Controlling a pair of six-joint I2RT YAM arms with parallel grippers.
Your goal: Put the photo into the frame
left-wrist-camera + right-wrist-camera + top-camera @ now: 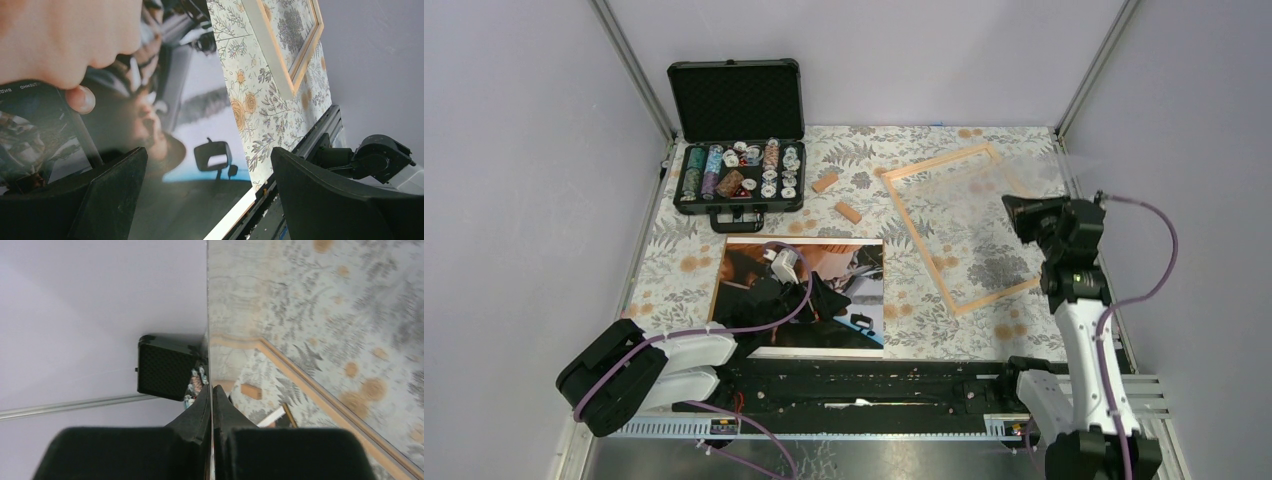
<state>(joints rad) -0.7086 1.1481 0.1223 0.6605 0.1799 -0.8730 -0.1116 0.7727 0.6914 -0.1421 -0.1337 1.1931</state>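
The photo (859,300) is lying face-up on the counter (679,265) beneath the spread left tool (205,152) (presumably ready for pickup). The right tool (212,390) is pinching the clear pane (300,290), apparently to clear the frame (917,235).

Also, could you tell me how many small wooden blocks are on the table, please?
2: the far block right of the open case, the near block between case and frame. Others may be hidden.
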